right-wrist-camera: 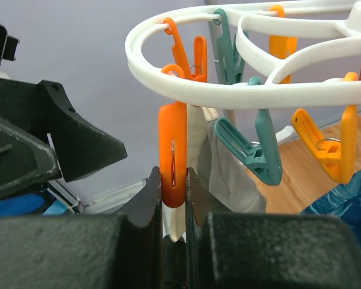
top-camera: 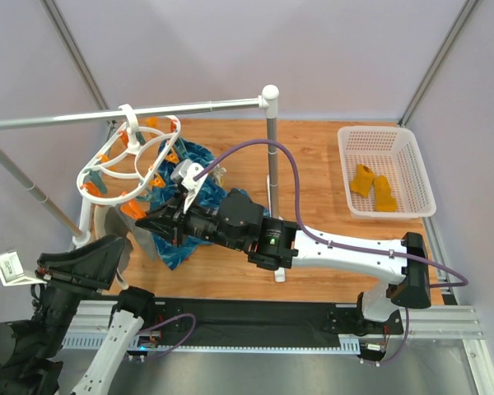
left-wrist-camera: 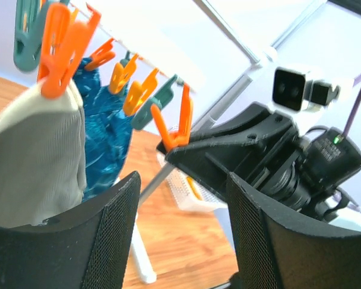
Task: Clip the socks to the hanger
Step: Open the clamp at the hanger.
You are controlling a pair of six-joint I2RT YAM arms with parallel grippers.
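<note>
Hanger (top-camera: 132, 144): hung by its top hook from the grey metal rail (top-camera: 148, 111) at the far left of the wooden table (top-camera: 313, 164); white double ring, orange and teal clips dangling beneath.
Socks (top-camera: 373, 188): lay together in the white plastic basket (top-camera: 377, 129) at the far right, well apart from the hanger; both mustard-yellow, neither clipped.
Right gripper (right-wrist-camera: 173, 174): reached across the table to the near side of the hanger; fingers pressed together on the lower end of one orange clip (right-wrist-camera: 172, 150) hanging from the outer ring.
Left gripper (left-wrist-camera: 182, 186): sat high at the near left, just beside the hanger and angled up toward it; fingers stood apart, nothing between them; faced the right gripper's tip and the pinched clip.
Teal clip (right-wrist-camera: 253, 150): hung just right of the pinched one, tilted, holding nothing visible.
Blue patterned cloth (left-wrist-camera: 105, 138): hung from clips on the hanger, draped down toward the table.
Beige garment (left-wrist-camera: 36, 162): hung from another orange clip, beside the blue cloth.
</note>
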